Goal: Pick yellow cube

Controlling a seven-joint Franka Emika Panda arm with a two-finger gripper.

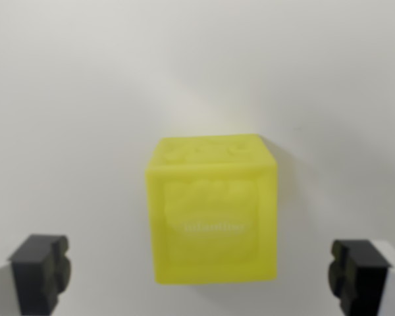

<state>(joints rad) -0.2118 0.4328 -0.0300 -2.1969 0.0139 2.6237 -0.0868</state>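
end effector open, fingers straddling yellow cube | cube on white tabletop (blurred) | risk — off-centre closing nudges cube askew

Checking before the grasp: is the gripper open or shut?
Open: the gripper fingertips sit far apart at the view's lower corners, the yellow cube untouched between them.

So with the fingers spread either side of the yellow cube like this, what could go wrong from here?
1. The yellow cube sits nearer the finger on the wrist view's right than the left one, so closing may shove it sideways first.
2. The white surface looks smooth, so the cube could slide or twist.
3. The picture is blurred, so depth is hard to judge.
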